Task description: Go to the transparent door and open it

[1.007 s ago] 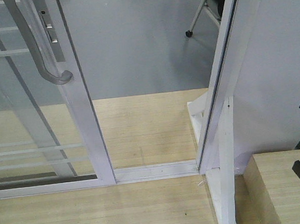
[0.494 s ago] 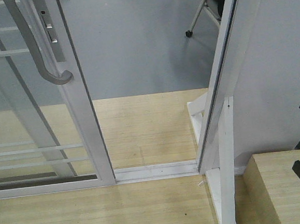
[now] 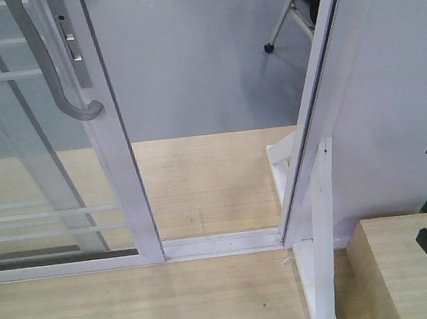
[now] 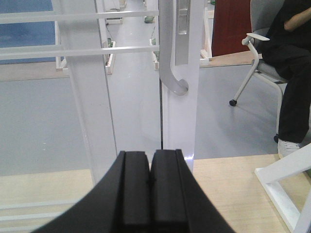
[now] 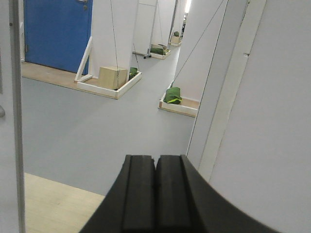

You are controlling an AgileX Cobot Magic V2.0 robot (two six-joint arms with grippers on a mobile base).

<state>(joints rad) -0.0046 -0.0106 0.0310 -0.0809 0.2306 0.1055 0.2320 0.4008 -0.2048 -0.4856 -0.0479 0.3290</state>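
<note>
grey floor beyond transparent door (image 3: 86, 140); end effectors closed, empty

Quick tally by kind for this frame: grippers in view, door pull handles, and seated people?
Grippers: 2, left gripper and right gripper, both closed on nothing
Pull handles: 1, grey handle on the transparent door
Seated people: 1, person
Total: 4

Beyond the doorway — what we see
A seated person (image 4: 291, 73) on a wheeled chair (image 4: 257, 63); a blue door (image 5: 56, 34), a wooden box (image 5: 112, 77) — grey floor (image 3: 191, 65).
</note>
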